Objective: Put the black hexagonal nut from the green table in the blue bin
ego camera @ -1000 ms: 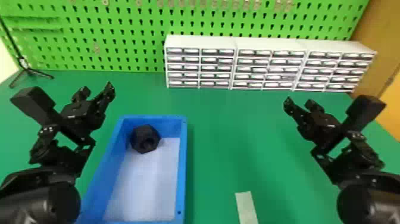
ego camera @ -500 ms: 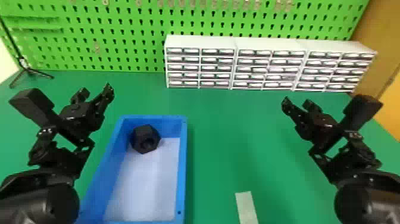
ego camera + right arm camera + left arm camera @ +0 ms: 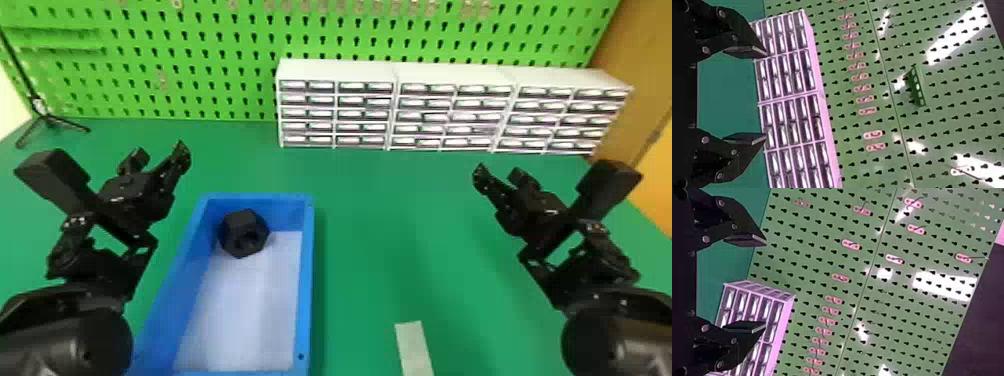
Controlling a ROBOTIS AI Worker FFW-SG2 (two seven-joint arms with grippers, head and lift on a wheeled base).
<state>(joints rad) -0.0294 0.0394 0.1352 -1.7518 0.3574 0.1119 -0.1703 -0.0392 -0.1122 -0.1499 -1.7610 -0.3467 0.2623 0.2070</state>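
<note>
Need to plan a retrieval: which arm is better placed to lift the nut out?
Left, probably: the open left hand is nearer the nut in the blue bin; the right hand is farther across.

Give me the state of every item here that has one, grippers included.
Black hexagonal nut: inside the bin, at its far end
Blue bin: open-topped, upright, holding the nut
Left gripper: open, empty
Right gripper: open, empty
Drawer cabinets: drawers look shut
Tripod: standing, legs spread

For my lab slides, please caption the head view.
Black hexagonal nut inside the blue bin, between two open grippers, left and right.
</note>
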